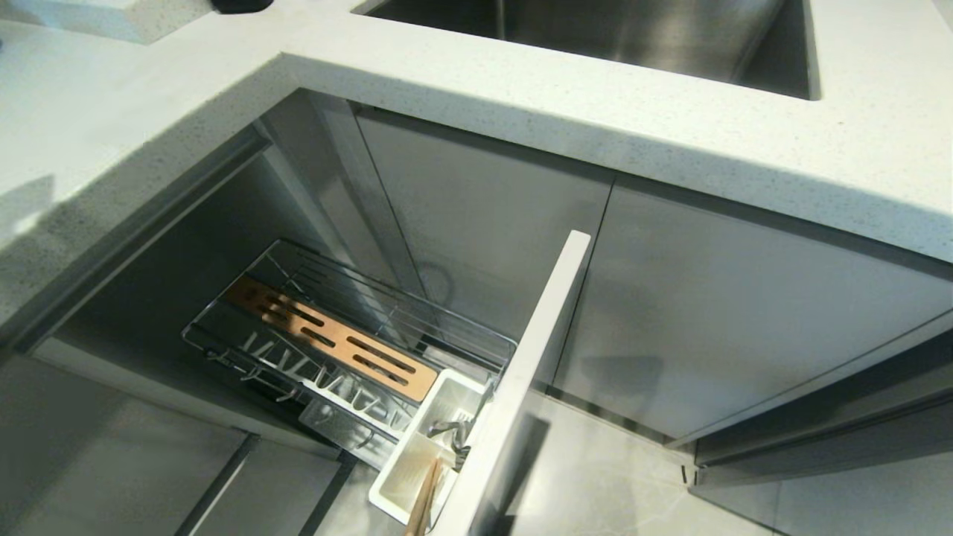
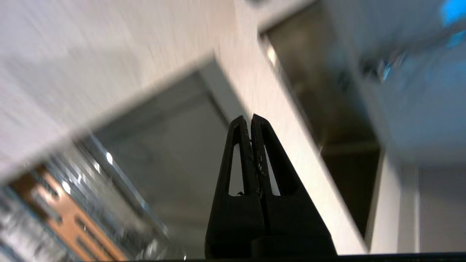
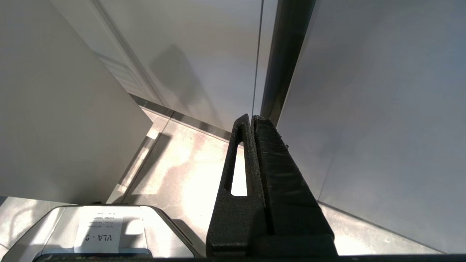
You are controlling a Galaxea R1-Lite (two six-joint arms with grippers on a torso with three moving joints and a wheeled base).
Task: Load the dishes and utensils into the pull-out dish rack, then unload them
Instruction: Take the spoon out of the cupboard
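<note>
Only overhead: chopsticks point(image 1: 423, 500) in caddy point(image 1: 417, 476)

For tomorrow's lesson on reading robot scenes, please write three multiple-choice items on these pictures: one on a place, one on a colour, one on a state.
1. Where do the chopsticks stand?
A. in the white utensil caddy at the rack's front
B. in the sink
C. on the countertop

2. What colour is the slotted strip in the pull-out dish rack?
A. blue
B. orange-brown wood
C. black

3. How is the left gripper?
A. open and empty
B. shut on a spoon
C. shut and empty

Answers:
1 A: in the head view the wooden sticks rise from the caddy just behind the pale front panel.
2 B: the strip shows warm wood against the chrome wire.
3 C: in the left wrist view its fingers meet with nothing between them.
</note>
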